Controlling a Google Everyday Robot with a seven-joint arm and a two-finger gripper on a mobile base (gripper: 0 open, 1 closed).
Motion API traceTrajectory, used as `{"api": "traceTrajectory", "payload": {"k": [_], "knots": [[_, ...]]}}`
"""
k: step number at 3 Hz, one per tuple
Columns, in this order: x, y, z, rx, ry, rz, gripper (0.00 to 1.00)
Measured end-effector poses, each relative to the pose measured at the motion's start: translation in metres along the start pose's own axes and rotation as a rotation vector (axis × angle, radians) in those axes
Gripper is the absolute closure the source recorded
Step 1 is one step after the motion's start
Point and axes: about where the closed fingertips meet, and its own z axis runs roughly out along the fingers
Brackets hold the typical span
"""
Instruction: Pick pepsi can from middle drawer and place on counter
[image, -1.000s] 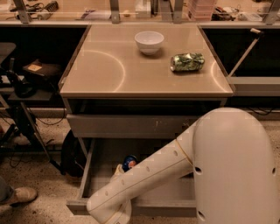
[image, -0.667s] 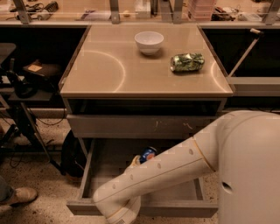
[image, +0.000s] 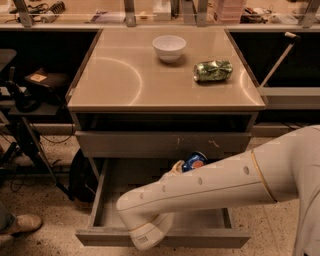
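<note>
The pepsi can (image: 194, 161), dark blue with a red-white logo, hangs tilted above the back of the open middle drawer (image: 98, 196), just below the shut drawer front above it. My gripper (image: 184, 165) is shut on the can; one pale finger (image: 176, 166) shows at the can's left, and the rest is hidden behind my white arm (image: 210, 185), which crosses the drawer from the right. The beige counter (image: 125, 75) is above.
A white bowl (image: 169, 47) and a crushed green-and-silver can (image: 213, 70) sit on the counter's far half. A scratched grey drawer front (image: 150, 145) is above the open drawer. A black stand with cables (image: 30, 130) and a shoe (image: 22, 223) are at the left.
The pepsi can has risen out of the drawer bottom and moved right and up with my gripper. My arm has swung further to the right.
</note>
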Motion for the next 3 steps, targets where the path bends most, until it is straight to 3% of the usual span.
{"api": "traceTrajectory", "payload": {"k": [1, 2, 3], "knots": [[0.007, 0.002, 0.016, 0.027, 0.002, -0.016, 1.0], [-0.011, 0.015, 0.045, 0.056, -0.054, -0.024, 1.0], [-0.055, 0.031, 0.063, 0.067, -0.153, -0.025, 1.0]]}}
